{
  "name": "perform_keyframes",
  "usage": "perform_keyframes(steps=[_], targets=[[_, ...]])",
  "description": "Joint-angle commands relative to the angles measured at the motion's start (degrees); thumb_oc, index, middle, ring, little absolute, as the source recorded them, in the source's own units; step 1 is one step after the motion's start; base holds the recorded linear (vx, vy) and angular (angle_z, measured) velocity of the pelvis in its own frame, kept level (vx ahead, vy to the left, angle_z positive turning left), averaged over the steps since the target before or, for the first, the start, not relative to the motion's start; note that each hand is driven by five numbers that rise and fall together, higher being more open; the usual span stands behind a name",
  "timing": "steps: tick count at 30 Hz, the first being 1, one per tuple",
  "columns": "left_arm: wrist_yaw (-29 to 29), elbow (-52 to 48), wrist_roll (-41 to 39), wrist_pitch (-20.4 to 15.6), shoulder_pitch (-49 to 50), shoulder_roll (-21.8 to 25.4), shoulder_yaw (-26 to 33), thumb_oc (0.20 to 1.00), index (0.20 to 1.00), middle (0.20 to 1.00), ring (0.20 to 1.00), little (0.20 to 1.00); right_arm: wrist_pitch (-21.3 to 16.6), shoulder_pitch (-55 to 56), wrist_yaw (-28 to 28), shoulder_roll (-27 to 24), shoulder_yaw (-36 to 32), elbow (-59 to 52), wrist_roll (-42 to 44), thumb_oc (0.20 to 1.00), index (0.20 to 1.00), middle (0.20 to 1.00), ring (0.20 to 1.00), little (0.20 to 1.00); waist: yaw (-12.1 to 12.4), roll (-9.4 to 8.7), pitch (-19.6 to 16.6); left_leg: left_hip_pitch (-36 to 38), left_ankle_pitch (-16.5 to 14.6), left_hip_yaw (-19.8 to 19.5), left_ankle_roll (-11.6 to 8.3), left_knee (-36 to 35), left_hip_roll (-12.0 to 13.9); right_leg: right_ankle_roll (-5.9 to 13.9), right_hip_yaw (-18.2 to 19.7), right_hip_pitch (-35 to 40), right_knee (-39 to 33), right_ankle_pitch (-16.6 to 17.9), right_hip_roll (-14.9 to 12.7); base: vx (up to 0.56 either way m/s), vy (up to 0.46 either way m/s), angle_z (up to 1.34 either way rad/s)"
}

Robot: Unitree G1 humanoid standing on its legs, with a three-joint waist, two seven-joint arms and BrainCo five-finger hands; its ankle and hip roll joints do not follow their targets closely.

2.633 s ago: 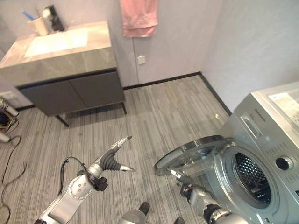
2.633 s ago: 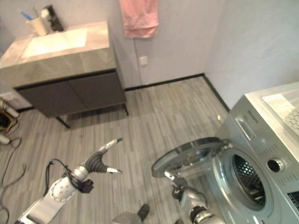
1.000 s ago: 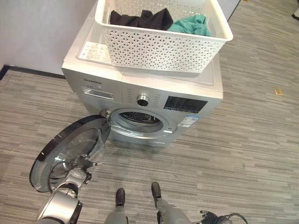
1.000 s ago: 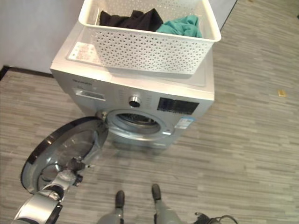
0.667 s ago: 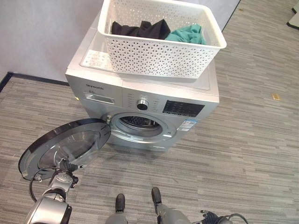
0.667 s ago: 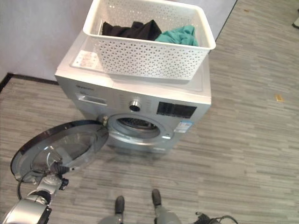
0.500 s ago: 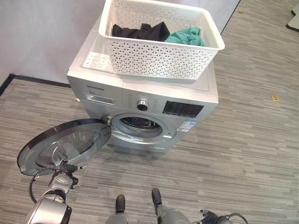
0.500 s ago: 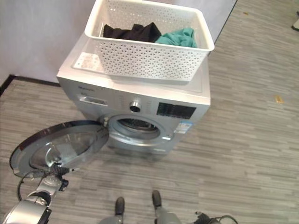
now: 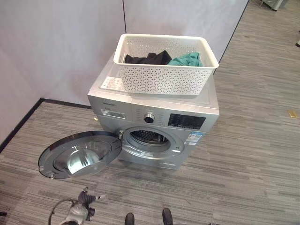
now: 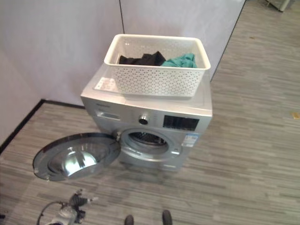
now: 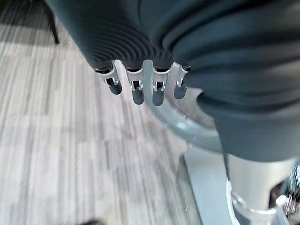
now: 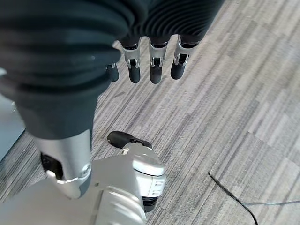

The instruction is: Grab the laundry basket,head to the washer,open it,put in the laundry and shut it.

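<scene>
Left hand [image 9: 83, 206] sits at the lower left of the head views, fingers relaxed and holding nothing, just below the washer door [image 9: 79, 154], not touching it. Right hand [image 12: 150, 63] hangs over the grey plank floor [image 9: 253, 154], fingers loose and empty. Washer [image 9: 157, 119] stands mid-frame with its round door swung wide open. On its top rests the white laundry basket [image 9: 165, 65], holding black laundry [image 9: 147, 58] and teal laundry [image 9: 188, 59].
</scene>
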Motion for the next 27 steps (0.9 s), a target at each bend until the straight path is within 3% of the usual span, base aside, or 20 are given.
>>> perform_keyframes(steps=[1, 7, 15, 21, 27], targets=[[-1.9, 3.7, 1.6, -1.6, -3.8, -0.7, 0.0, 1.000, 1.000, 1.000, 1.000, 1.000, 0.9, -0.7, -1.3, -2.2, -3.5, 3.3, 0.8, 1.000, 1.000, 1.000, 1.000, 1.000, 1.3, 0.55, 0.4, -0.9, -3.3, -3.0, 0.96, 0.6, -0.6, 3.70, -0.9, 3.3, 1.3, -5.0, -3.1, 0.03, 0.010, 0.18], [-4.2, 7.7, 2.0, -0.5, -0.5, -3.8, 0.4, 1.000, 1.000, 1.000, 1.000, 1.000, 1.1, -1.5, -2.3, -3.3, -7.2, 4.2, 3.0, 1.000, 1.000, 1.000, 1.000, 1.000, 1.7, 1.15, -0.3, 0.2, -3.6, -3.9, 1.29, 0.6, -0.7, 3.59, -1.3, 4.3, 1.7, -5.3, -3.3, 0.02, 0.012, 0.10], [-8.1, 17.2, 2.8, 3.6, 5.0, -7.0, 5.2, 1.000, 1.000, 1.000, 1.000, 1.000, 2.1, -1.1, -0.4, -1.7, -8.9, 4.9, 4.3, 1.000, 1.000, 1.000, 1.000, 1.000, 2.9, 0.31, -2.8, 2.5, -4.7, -4.4, 2.06, 0.6, -1.1, 3.44, -1.6, 6.3, 1.9, -5.8, -4.1, 0.03, -0.006, 0.00], [-9.0, 12.5, 3.9, 2.0, 4.9, -7.4, 0.4, 1.000, 1.000, 1.000, 1.000, 1.000, 1.8, -0.3, -0.1, -0.8, -8.7, 4.7, 6.0, 1.000, 1.000, 1.000, 1.000, 1.000, 3.6, 0.47, -3.6, 3.1, -4.8, -5.9, 2.34, 0.6, -1.5, 3.53, -2.8, 7.3, 2.1, -6.2, -4.6, 0.01, -0.002, 0.08], [-8.6, 12.4, 4.9, 2.2, 4.0, -6.8, -0.7, 1.000, 1.000, 1.000, 1.000, 1.000, 1.6, -0.4, -0.4, -0.7, -8.7, 4.5, 6.7, 1.000, 1.000, 1.000, 1.000, 1.000, 3.5, 0.59, -3.7, 3.4, -5.0, -6.1, 2.49, 0.6, -1.9, 3.59, -2.9, 7.6, 2.0, -6.2, -5.0, 0.00, 0.001, 0.06]])
